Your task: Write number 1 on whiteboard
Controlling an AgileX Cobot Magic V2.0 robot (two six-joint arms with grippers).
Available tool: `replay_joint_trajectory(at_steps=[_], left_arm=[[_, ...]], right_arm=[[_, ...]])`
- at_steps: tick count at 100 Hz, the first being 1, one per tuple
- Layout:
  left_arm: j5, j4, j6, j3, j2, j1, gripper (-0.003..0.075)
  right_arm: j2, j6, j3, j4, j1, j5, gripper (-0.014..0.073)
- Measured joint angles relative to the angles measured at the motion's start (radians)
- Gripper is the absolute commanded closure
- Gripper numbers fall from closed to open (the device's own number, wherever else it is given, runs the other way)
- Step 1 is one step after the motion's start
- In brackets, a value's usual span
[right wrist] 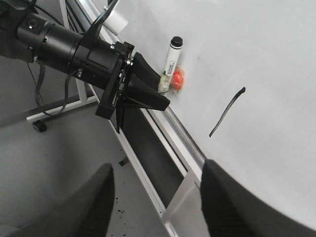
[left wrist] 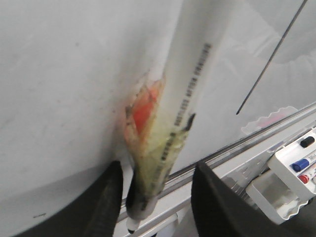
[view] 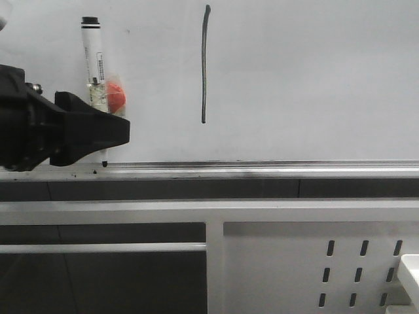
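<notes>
The number 1 (view: 205, 64), a thin dark stroke, is seen drawn upright on the whiteboard (view: 314, 78), right of a marker (view: 93, 59). The marker has its lower end between the open jaws of the left gripper (view: 105, 134), just above the silver rail (view: 262, 168). The right gripper (right wrist: 155, 197) is held back from the board, jaws spread and empty.

You are seeing even, soft light glaring mildly off the whiteboard (view: 314, 78); the marker (left wrist: 182, 98) against it is blurring in the left wrist view.
</notes>
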Motion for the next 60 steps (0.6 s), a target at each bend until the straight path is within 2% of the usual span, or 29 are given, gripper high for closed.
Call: replay_joint_trajectory(at_steps=[49,56,60], left_arm=[[-0.042,-0.001,-0.026,0.128,-0.101,0.000,0.0381],[-0.048,0.006,-0.026,0.156,-0.115,0.000,0.0383],[-0.065,0.012,-0.026,0.175,-0.122,0.000,0.0386]], right_arm=[[0.000,0.000,0.000,0.000,0.000,0.035,0.0249],[0.000,0.000,0.000,0.000,0.000,0.067,0.0280],[0.000,0.000,0.000,0.000,0.000,0.081,0.0349]])
